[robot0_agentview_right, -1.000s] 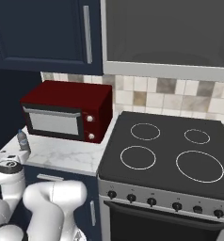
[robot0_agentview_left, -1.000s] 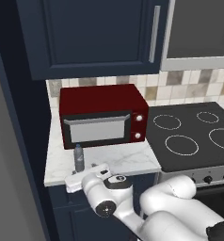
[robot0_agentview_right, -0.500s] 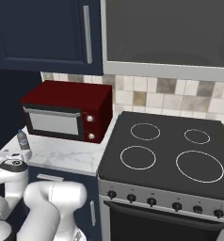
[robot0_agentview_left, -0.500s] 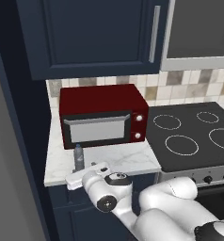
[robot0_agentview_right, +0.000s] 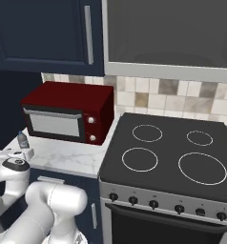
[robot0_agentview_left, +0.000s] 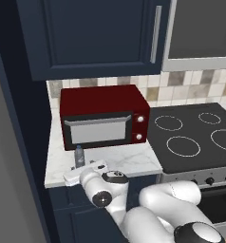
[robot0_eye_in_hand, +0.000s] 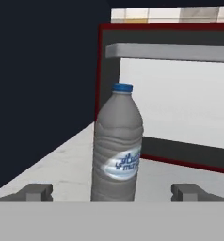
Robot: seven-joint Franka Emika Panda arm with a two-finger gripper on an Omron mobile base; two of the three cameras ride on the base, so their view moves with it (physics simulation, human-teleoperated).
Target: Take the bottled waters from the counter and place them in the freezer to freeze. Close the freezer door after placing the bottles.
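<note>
A small ribbed grey-clear water bottle with a blue cap stands upright on the white marble counter, in front of the microwave's left end. The same bottle stands close to the counter's front left corner. My gripper is open and level with the bottle's base, one fingertip on each side and well apart from it. From the base, my gripper hovers at the counter's front edge just before the bottle. A tall grey surface rises at far left; whether it is the freezer I cannot tell.
A dark red microwave stands right behind the bottle. To the right lies a black glass stovetop. Navy wall cabinets hang overhead, and a dark navy panel closes the counter's left side.
The hand has crept slightly closer to the bottle. The jaws stayed open and the bottle has not moved.
</note>
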